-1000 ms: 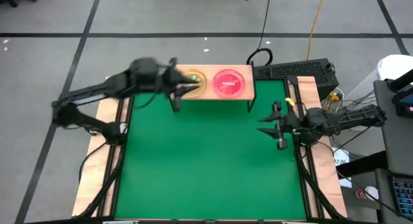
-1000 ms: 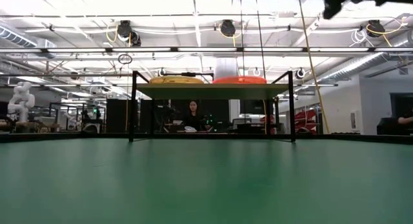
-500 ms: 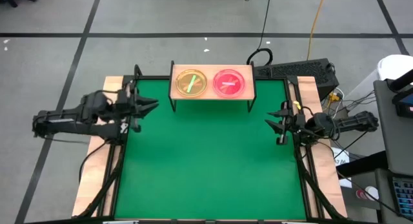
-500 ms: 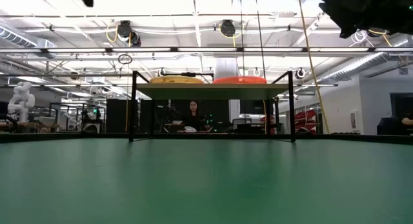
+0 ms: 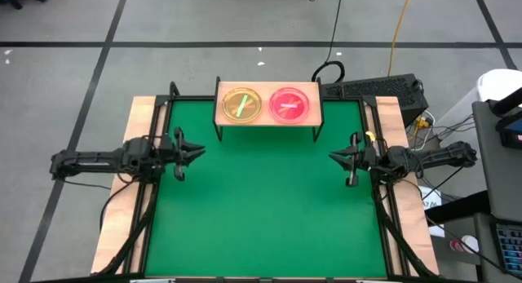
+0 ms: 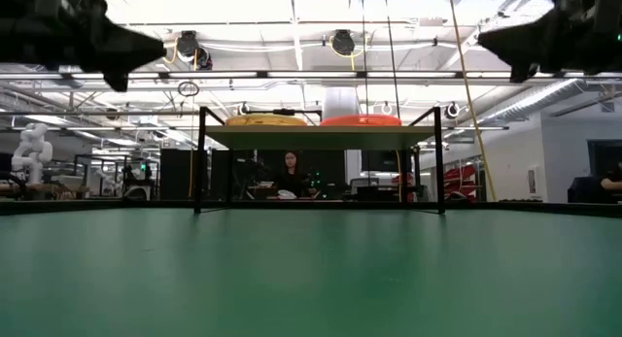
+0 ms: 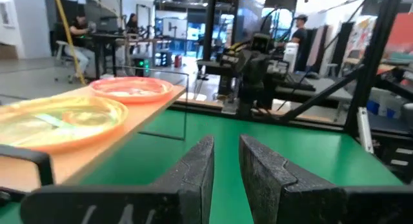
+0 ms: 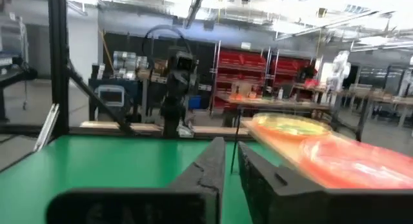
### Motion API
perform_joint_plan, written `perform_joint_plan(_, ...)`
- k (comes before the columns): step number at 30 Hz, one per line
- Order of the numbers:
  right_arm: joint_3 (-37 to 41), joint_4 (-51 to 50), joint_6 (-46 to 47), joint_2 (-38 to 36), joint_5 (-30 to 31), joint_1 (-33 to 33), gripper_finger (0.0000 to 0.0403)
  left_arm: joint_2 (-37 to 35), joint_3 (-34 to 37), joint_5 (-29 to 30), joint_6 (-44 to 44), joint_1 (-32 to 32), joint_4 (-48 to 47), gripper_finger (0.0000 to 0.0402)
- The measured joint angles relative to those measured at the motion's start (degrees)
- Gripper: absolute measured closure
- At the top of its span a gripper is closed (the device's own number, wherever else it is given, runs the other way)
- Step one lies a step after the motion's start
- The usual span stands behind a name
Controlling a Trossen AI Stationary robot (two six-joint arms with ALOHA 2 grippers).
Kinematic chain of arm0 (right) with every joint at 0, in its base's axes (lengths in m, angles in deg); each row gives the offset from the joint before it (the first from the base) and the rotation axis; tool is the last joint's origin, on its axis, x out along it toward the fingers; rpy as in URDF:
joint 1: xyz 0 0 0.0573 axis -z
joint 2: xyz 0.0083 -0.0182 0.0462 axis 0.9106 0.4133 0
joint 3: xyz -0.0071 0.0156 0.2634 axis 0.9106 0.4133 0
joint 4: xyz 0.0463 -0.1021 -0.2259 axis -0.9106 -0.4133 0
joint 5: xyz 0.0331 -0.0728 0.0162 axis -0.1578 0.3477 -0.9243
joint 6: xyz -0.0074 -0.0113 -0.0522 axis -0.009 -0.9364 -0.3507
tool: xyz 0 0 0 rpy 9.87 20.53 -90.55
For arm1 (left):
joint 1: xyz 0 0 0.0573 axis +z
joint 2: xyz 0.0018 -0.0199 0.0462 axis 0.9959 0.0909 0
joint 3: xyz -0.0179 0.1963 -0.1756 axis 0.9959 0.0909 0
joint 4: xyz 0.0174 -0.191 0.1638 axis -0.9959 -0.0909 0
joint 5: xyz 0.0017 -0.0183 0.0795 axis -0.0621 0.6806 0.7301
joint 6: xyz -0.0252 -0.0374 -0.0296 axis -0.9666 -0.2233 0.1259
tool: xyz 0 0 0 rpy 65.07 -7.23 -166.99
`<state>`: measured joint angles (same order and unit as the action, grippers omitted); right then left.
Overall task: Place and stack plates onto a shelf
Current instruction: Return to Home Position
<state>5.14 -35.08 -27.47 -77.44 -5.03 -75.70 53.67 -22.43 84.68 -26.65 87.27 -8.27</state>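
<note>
The light-wood shelf (image 5: 267,118) stands on black legs at the table's far edge. On its top lie an amber plate (image 5: 241,104) with a green bar and a pink plate (image 5: 289,104), side by side; both also show from the side as the amber plate (image 6: 264,119) and the pink plate (image 6: 360,119). My left gripper (image 5: 199,151) hovers over the table's left side, open by a narrow gap (image 7: 226,161), with nothing between its fingers. My right gripper (image 5: 333,157) hovers over the right side, its fingers (image 8: 216,162) drawn together to a thin slit, holding nothing.
Light-wood strips (image 5: 130,169) edge the green table (image 5: 261,210) on both sides. Black equipment and cables (image 5: 371,89) sit beyond the far right corner. A person (image 6: 290,172) sits in the room behind the shelf. Green surface lies bare between the two grippers.
My left gripper has pulled away from the amber plate on the shelf, toward the table's left edge and then nearer, and now points toward the right. My right gripper has stayed by the right edge and its fingers have shut together. The plates have not moved.
</note>
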Motion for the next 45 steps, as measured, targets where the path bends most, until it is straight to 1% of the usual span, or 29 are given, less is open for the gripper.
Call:
perform_joint_plan(3, 2.56, 2.49, 1.04, 0.02, -0.05, 0.0, 0.0392, -1.2, 3.99, -0.79, -0.69, 0.0, 3.78, 0.0326)
perform_joint_plan(6, 2.61, -2.86, 2.84, 0.23, 1.4, 0.02, 0.04, -1.95, 6.84, -0.84, -0.65, 0.0, 5.73, 0.0326)
perform_joint_plan(13, 2.72, -4.83, 3.07, 0.2, 1.09, 0.0, 0.0402, -2.22, 6.94, -1.84, -0.81, -0.04, 4.41, 0.0328)
perform_joint_plan(15, 2.72, -4.73, 2.85, 0.17, 1.04, 0.0, 0.0402, -2.2, 6.94, -1.84, -0.12, -0.04, 4.17, 0.0346)
perform_joint_plan(17, 2.75, -4.38, 2.95, 0.14, 1.18, 0.0, 0.0402, -2.22, 6.94, -2.39, 1.47, -0.04, 4.23, 0.0381)
perform_joint_plan(19, 2.79, -4.39, 3.48, 0.19, 1.26, 0.0, 0.0402, -2.2, 6.94, -2.72, 2.28, -0.04, 4.19, 0.0393)
perform_joint_plan(45, 2.92, -3.85, 4.2, 0.15, 1.19, 0.0, 0.0401, -2.2, 6.92, -2.28, 1.39, 0.07, 5.46, 0.0397)
